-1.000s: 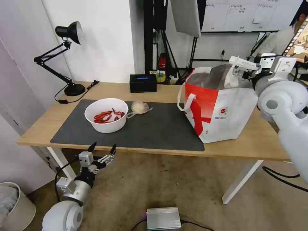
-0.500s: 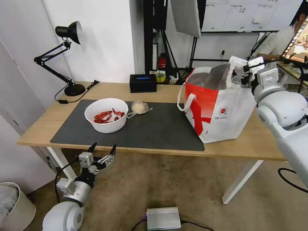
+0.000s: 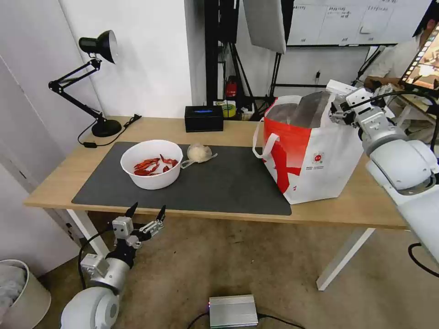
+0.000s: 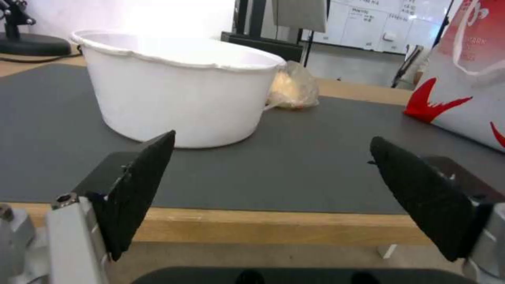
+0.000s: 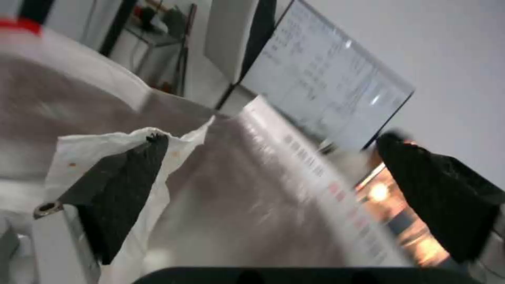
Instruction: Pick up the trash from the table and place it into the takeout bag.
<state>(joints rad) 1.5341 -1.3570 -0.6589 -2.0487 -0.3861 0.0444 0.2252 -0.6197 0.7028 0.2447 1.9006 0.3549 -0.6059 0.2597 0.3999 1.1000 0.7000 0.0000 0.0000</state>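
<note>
Our right gripper (image 3: 337, 111) hovers, fingers spread, above the white-and-red foil-lined takeout bag (image 3: 311, 155); a crumpled white tissue (image 5: 105, 157) clings to one finger. Our left gripper (image 3: 146, 214) waits open at the front edge of the light-wood desk (image 3: 356, 205).

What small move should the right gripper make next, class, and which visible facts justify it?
Probably shake or lift clear of the takeout bag. The right gripper is open over the bag's foil mouth, yet the crumpled white tissue seems to cling to one finger. The white bowl and small clear bag wait on the mat.
</note>
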